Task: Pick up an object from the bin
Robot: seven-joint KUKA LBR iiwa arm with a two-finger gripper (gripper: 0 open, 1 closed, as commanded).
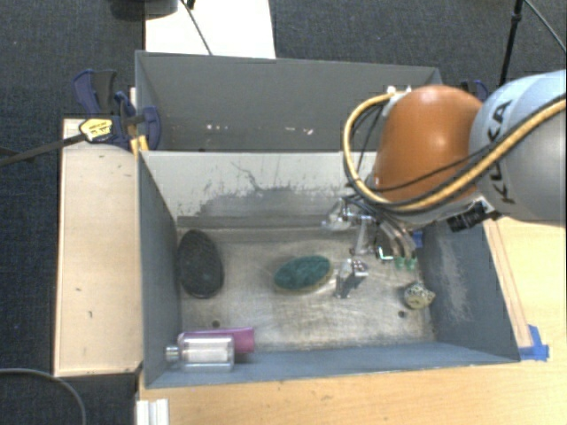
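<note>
Since I see nothing caught in my gripper (348, 280), I call the pick not yet done.

Where I am: the gripper is low inside the bin (266, 104), right of centre, just beside the right end of a green oval lump (299, 273). The lump lies flat in the middle of the floor. I can't tell from this angle whether I'm touching it or just clear of it. I also can't tell whether the gripper is wide or narrow, because my wrist and cables cover most of it.

Progress, as I judge it:
- Done: the arm is in the bin and down near the floor, next to a candidate.
- Left: get round a thing, close on it, and lift it clear of the rim. That's the whole grasp and lift.

Count is five loose things, one of each:
- 1 green oval lump, centre, nearest to me.
- 1 dark oval lump (199, 264), left side near the wall, well apart from me.
- 1 clear bottle (208, 347), lying on its side at the front left along the front wall.
- 1 purple thing, right behind the bottle.
- 1 small pale scrap (416, 297), on the right of the floor near me. It's too small to say what it is.

Nothing is heaped and only the bottle and the purple thing touch each other.
</note>
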